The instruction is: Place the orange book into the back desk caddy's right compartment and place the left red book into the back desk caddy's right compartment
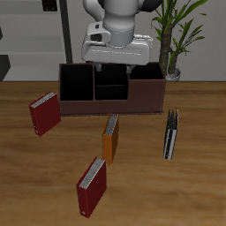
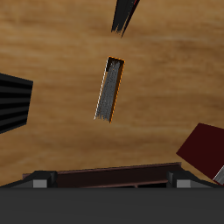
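Observation:
The orange book (image 1: 110,138) stands upright on the table in front of the back desk caddy (image 1: 141,99); the wrist view looks down on the orange book (image 2: 109,87). A red book (image 1: 91,187) stands nearer the table's front edge and shows as a dark sliver (image 2: 125,16). My gripper (image 1: 110,64) hangs over the caddy's middle section, above and behind the orange book. It is open and holds nothing (image 2: 109,181). The right compartment (image 1: 146,76) is an open-topped bin at one end of the caddy.
A second red book (image 1: 44,113) (image 2: 206,149) leans beside the caddy's other end. A thin black-and-grey book (image 1: 170,134) (image 2: 13,101) stands beside the orange book. A potted plant (image 1: 175,35) rises behind the caddy.

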